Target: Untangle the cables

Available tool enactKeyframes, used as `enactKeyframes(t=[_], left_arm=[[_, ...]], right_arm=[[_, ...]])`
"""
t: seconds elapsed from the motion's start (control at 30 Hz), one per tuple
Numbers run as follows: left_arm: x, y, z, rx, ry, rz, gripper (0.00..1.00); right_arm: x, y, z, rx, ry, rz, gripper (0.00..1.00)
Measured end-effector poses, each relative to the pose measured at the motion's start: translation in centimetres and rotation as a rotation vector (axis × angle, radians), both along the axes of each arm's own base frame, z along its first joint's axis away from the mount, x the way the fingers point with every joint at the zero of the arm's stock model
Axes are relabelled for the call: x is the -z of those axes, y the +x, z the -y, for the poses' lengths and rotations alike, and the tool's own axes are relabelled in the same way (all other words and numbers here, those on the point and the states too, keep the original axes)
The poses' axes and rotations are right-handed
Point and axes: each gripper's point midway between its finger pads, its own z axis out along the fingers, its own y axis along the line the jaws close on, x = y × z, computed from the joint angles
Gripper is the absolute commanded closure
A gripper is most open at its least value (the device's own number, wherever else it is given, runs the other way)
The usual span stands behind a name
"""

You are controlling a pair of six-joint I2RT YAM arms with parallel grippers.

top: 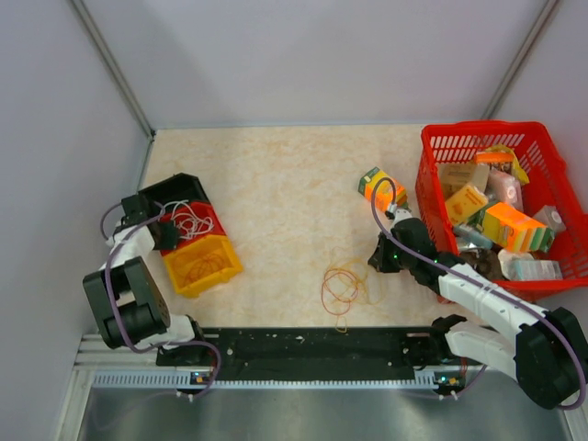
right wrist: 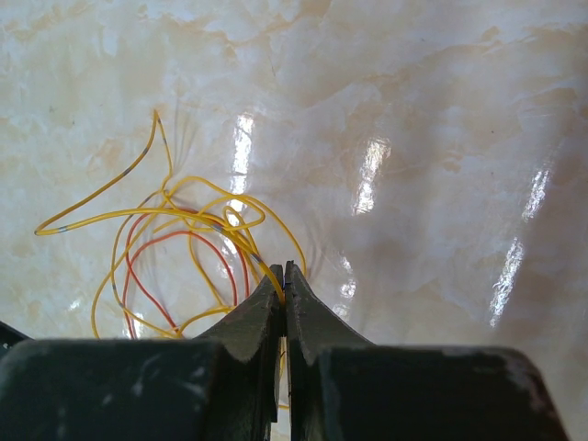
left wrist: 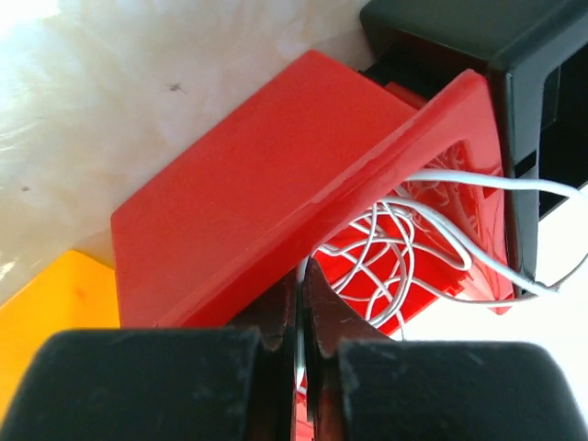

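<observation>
The left pincer was closed, its jaws pressed together with one strand of the white cables running down into the seam between them, so it gripped that strand. The rest of that white tangle lay just ahead of the tips and to their right, heaped inside the red bin, whose smooth outer wall rose directly in front of the pincer. Two strands trailed out over the bin's edge farther right. A yellow bin sat against the red one to the pincer's left, and a black bin stood beyond, ahead and to the right. The right pincer was likewise closed, nipping the yellow cable at its very tips. From that pinch the yellow loops spread ahead and to the left over the table, loose and flat, with a red cable looped among them; which strand passed over which could not be told. In the top view this loose bunch lay just in front of the right pincer, well apart from the white tangle held by the other. Behind the right pincer's wrist stood a red basket filled with packets, and an orange and green box lay on the table near that wrist.
</observation>
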Motion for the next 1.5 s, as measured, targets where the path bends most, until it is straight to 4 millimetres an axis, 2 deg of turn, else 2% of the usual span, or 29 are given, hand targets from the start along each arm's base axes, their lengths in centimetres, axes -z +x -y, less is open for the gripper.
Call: enactKeyframes(t=[0.03,0.17,0.27,0.33,0.37,0.47,0.53,0.6,0.67,0.73,0.8,0.93,0.97,1.0,1.13,1.3,1.5], left_arm=[[0.0,-0.3,0.0,0.003,0.006,0.001,1.0],[-1.3,-0.9,-0.1,0.043,0.056,0.021,0.58],[-3.0,-1.0,-0.1,0.084,0.093,0.044,0.41],[-4.7,-0.7,-0.3,0.114,0.126,0.07,0.12],[-5.5,-0.6,-0.4,0.126,0.141,0.08,0.02],[-8.2,-0.2,-0.7,0.169,0.2,0.125,0.02],[-9.6,-0.3,-0.7,0.192,0.232,0.148,0.02],[-10.3,-0.4,-0.7,0.224,0.258,0.165,0.11],[-10.8,0.0,-0.4,0.286,0.283,0.194,0.14],[-11.2,1.1,-0.1,0.37,0.308,0.229,0.25],[-11.7,2.6,0.0,0.45,0.314,0.241,0.37],[-12.9,8.1,-1.2,0.586,0.329,0.275,0.56],[-12.9,9.0,-1.4,0.604,0.33,0.279,0.62],[-12.8,10.0,-1.7,0.619,0.332,0.278,0.75],[-11.5,12.8,-3.0,0.641,0.313,0.225,1.0],[-9.1,14.1,-3.7,0.638,0.273,0.109,1.0],[-7.2,12.3,-3.2,0.62,0.254,-0.014,1.0]], right_arm=[[0.0,0.0,0.0,-0.001,0.001,0.0,1.0],[0.0,0.0,-0.1,-0.004,0.003,-0.001,1.0],[0.0,-0.1,-0.1,-0.005,0.005,-0.002,1.0],[0.0,-0.1,-0.1,-0.006,0.005,-0.002,1.0],[0.0,-0.1,-0.1,-0.007,0.006,-0.002,1.0],[0.0,-0.1,-0.2,-0.007,0.007,-0.002,1.0],[-0.1,-0.1,-0.2,-0.008,0.007,-0.001,1.0],[-0.1,-0.1,-0.2,-0.008,0.007,-0.001,1.0],[-0.1,-0.1,-0.2,-0.011,0.009,-0.002,1.0],[0.0,-0.1,-0.2,-0.012,0.01,-0.004,1.0],[0.0,-0.1,-0.3,-0.013,0.01,-0.006,1.0],[0.0,-0.1,-0.3,-0.014,0.01,-0.007,1.0],[0.0,-0.2,-0.3,-0.015,0.011,-0.007,1.0],[0.0,-0.2,-0.3,-0.015,0.011,-0.007,1.0],[0.0,-0.2,-0.3,-0.016,0.012,-0.007,1.0],[0.0,-0.1,-0.3,-0.017,0.011,-0.006,1.0],[0.0,-0.1,-0.3,-0.02,0.009,-0.005,1.0]])
